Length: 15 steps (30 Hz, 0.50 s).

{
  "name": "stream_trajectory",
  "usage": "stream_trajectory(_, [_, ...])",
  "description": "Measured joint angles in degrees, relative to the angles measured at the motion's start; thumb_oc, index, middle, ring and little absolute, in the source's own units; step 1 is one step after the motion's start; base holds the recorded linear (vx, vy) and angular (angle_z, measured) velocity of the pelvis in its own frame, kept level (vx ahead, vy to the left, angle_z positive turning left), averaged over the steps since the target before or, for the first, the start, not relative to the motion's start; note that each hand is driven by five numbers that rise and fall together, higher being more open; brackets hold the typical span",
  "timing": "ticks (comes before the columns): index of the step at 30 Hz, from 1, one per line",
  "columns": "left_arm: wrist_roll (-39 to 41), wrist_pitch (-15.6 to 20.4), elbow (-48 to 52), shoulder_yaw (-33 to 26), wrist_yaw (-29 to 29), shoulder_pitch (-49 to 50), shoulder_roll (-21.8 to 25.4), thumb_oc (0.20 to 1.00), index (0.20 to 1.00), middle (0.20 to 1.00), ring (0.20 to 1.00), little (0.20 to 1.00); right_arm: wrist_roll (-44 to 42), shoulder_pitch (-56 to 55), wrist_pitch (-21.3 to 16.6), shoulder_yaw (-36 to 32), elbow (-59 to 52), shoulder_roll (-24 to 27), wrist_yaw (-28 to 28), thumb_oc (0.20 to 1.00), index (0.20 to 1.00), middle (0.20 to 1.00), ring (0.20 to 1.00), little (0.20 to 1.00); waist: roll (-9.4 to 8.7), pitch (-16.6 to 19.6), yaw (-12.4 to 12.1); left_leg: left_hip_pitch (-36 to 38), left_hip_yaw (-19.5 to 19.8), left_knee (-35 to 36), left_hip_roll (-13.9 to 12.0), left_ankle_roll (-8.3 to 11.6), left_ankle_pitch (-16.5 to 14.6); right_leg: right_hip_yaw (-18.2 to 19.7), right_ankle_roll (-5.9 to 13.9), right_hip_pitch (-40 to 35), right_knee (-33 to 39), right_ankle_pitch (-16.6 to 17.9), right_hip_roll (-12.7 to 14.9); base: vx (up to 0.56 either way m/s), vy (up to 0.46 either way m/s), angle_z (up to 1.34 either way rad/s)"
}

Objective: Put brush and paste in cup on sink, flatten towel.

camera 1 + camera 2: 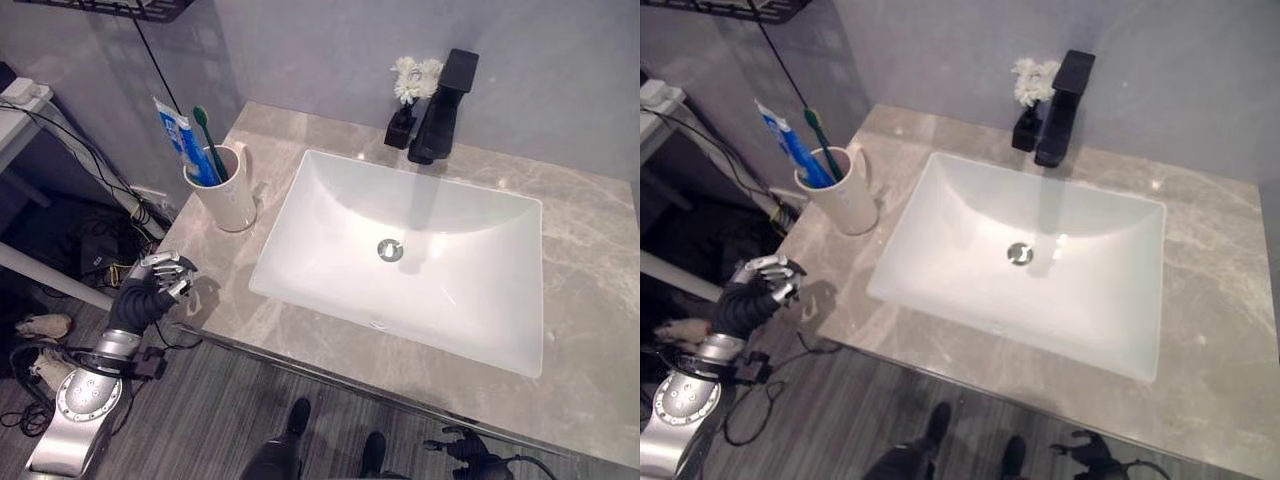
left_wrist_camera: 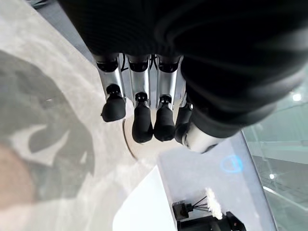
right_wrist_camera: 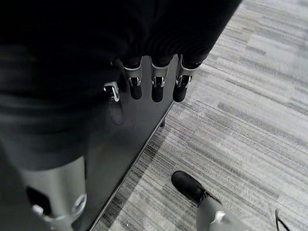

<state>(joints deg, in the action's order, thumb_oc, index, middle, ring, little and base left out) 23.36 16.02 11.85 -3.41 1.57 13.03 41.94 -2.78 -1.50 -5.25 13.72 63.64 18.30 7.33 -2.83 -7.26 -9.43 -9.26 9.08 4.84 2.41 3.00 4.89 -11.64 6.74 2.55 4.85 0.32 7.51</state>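
the grey stone counter (image 1: 590,300) carries the white sink (image 1: 420,250) and, just beside its left side, the cup (image 1: 228,192) with brush (image 1: 208,135) and paste (image 1: 180,135) standing tilted inside, up-counter from the nearer left hand (image 1: 160,280), fingers curled and empty; the right hand (image 3: 154,82) hangs open below the counter.

I am standing at a bathroom vanity. Below me lies a white rectangular basin (image 1: 400,255) with a round metal drain (image 1: 390,250), sunk into a grey marbled countertop (image 1: 590,300). A black faucet (image 1: 445,105) rises at its far rim, with a small dark bottle holding white flowers (image 1: 412,85) just beside it. A cream cup (image 1: 228,190) holding a toothbrush (image 1: 208,140) and a blue tube of paste (image 1: 185,140) stands on the counter left of the basin. Grey walls and a grey plank floor (image 3: 260,120) surround it.
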Motion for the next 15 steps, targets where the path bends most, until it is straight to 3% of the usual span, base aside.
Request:
stream_trajectory(4, [-1.34,0.00,-0.16,0.04,-0.04,0.55,-0.14,0.200,0.200,0.200,0.200,0.200,1.56,-0.05,-0.01,-2.52,3.82,0.48,0.05,1.000,1.000,1.000,1.000,1.000,-1.00,-0.23,-0.29,2.25,-0.75,-0.26,1.56,-1.35,-0.95,0.34,0.96,-1.25,-1.08,-0.48,1.28,0.00,0.154,-0.07])
stream_trajectory(7, [-1.58,-0.02,-0.92,-0.10,-0.08,1.69,-0.70,0.200,0.200,0.200,0.200,0.200,1.98,1.60,-0.03,-3.32,6.54,0.85,0.04,1.000,1.000,1.000,1.000,1.000,-0.94,-0.86,-1.72,2.32,-3.74,-2.07,1.22,-3.64,-2.11,0.09,1.60,1.96,-7.69,-1.46,2.23,-0.04,0.157,-0.44])
stream_trajectory(8, [-1.83,-0.14,-1.67,-0.03,-0.18,1.81,-0.79,0.200,0.200,0.200,0.200,0.200,1.97,1.64,0.06,-3.59,6.64,0.84,0.04,1.000,1.000,1.000,1.000,1.000,-0.93,-0.85,-1.17,2.64,-3.58,-2.13,1.60,-3.75,-2.17,-0.13,1.35,2.51,-9.22,-1.92,1.80,0.04,0.179,-0.22])
stream_trajectory(9, [-1.87,-0.14,-2.08,-0.13,-0.20,1.68,-0.87,0.200,0.200,0.200,0.200,0.200,1.92,1.42,-0.05,-3.44,7.22,0.73,0.03,1.000,1.000,1.000,1.000,1.000,-0.89,-1.05,-0.45,3.09,-2.60,-2.11,1.68,-4.16,-1.97,1.55,2.76,2.86,-11.03,-4.53,0.75,0.03,0.075,0.24])
stream_trajectory(10, [-1.92,-0.14,-2.32,-0.17,-0.38,1.52,-0.63,0.200,0.200,0.200,0.200,0.200,1.91,0.95,-0.10,-3.29,7.54,0.30,0.01,1.000,1.000,1.000,1.000,1.000,-0.64,-1.20,0.29,3.11,-1.64,-2.10,1.51,-4.14,-1.91,3.87,3.19,3.27,-13.00,-7.29,-2.05,0.07,0.052,0.41])
stream_trajectory(11, [-1.95,-0.13,-2.27,-0.35,-0.62,1.70,-0.17,0.200,0.200,0.200,0.200,0.200,1.88,0.00,-0.06,-3.30,7.57,0.10,-0.05,1.000,1.000,1.000,1.000,1.000,-1.52,-0.89,0.37,3.28,-1.20,-1.97,1.74,-3.78,-1.91,3.77,-1.76,3.23,-13.38,-8.69,-4.48,0.07,0.038,0.40])
stream_trajectory(15, [-1.99,-0.26,-2.33,0.06,-0.77,2.48,-0.10,0.200,0.200,0.200,0.200,0.200,1.86,-1.77,-0.17,-3.28,7.68,0.24,-0.04,1.000,1.000,1.000,1.000,1.000,-1.66,-0.85,0.72,3.11,0.91,-2.77,2.24,-3.96,-1.71,3.29,-1.53,1.04,-11.40,-8.07,-4.78,0.03,0.026,0.28])
